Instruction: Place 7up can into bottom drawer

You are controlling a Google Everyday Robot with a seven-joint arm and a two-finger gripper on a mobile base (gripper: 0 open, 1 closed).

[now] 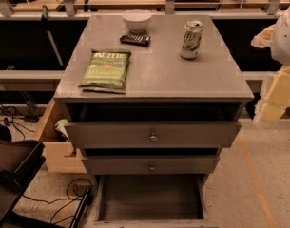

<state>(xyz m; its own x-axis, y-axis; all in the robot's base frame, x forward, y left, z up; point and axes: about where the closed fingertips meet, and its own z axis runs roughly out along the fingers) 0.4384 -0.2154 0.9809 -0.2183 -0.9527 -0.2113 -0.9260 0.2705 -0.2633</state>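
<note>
Your pale end effector [276, 91] hung off the grey worktop's [154, 75] right edge, grip state impossible to tell, while the white-and-green aluminium 7up can [191, 40] stood upright back-right, ungrasped, and the shallow grey bottom drawer [149, 198] sat pulled out, presumably to receive it.

7up can [191, 40] on cabinet top [159, 77], bottom drawer [149, 198] below, claw [263, 37] at right

The end effector [277, 95] is held at the right edge of view, partly cropped; a white arm segment [287, 32] is seen directly above it.
</note>
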